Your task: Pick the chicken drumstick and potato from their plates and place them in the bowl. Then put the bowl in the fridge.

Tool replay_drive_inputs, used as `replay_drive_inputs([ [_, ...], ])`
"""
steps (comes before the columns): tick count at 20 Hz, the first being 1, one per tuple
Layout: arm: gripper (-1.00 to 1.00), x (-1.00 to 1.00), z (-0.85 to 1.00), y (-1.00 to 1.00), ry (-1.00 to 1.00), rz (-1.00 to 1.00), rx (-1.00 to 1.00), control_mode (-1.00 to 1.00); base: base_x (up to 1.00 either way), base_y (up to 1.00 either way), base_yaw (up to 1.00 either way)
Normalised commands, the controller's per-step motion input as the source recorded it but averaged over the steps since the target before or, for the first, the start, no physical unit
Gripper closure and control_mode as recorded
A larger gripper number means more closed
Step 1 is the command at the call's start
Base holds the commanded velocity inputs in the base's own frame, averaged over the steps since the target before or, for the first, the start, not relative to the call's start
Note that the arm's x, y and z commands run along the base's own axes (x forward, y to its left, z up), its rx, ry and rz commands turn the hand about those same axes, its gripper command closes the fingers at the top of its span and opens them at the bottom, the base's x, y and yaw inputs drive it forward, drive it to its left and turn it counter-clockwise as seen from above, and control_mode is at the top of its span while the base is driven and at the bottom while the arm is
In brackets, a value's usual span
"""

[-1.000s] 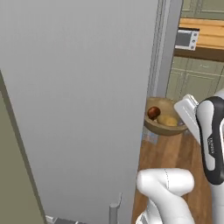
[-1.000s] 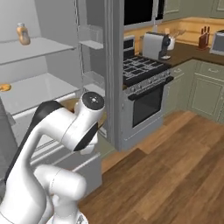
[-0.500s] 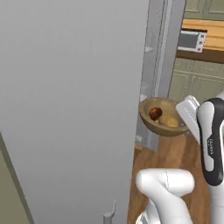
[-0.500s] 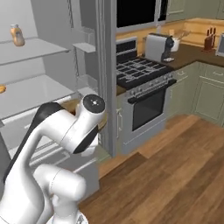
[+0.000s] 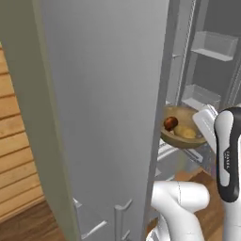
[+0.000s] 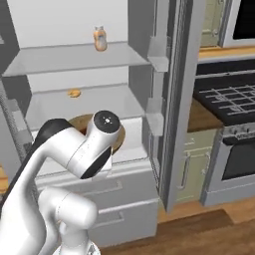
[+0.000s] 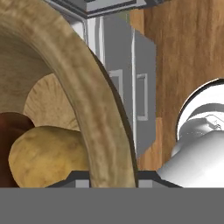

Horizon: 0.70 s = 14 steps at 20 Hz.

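My gripper [image 7: 111, 175] is shut on the rim of the wooden bowl [image 7: 87, 96], one fingertip on each side of the rim. The yellowish potato [image 7: 48, 153] and the reddish-brown chicken drumstick [image 7: 8, 135] lie inside it. In the left base view the bowl [image 5: 181, 139] hangs level just past the edge of the grey fridge door [image 5: 103, 94], carrying the drumstick [image 5: 170, 123] and potato [image 5: 187, 133], with the gripper [image 5: 204, 123] at its right rim. In the right base view the bowl [image 6: 119, 135] peeks out behind my arm, in front of the open fridge [image 6: 74, 60]. The plates are out of view.
On the fridge's upper shelf stands a jar [image 6: 100, 38]; a small orange item [image 6: 74, 92] lies on the shelf below. Grey drawers [image 6: 104, 199] sit under the shelves. Door bins [image 5: 214, 44] line the inner door. A stove [image 6: 224, 94] stands to the right, over wooden floor [image 6: 199, 234].
Both base views have swung towards the fridge, so the base has moved. The fridge interior is closer and more head-on. The bowl stays held in the gripper with both foods inside.
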Motion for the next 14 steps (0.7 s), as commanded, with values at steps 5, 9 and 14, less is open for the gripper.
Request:
replay_drive_inputs([
  [5, 1.00, 0.00, 0.00, 0.00, 0.00, 0.00, 0.00, 1.00, -0.25, -0.67, 0.72],
  [9, 1.00, 0.00, 0.00, 0.00, 0.00, 0.00, 0.00, 1.00, -0.11, -0.34, 0.45],
  [14, 1.00, 0.00, 0.00, 0.00, 0.00, 0.00, 0.00, 1.00, 0.25, -0.58, 0.26],
])
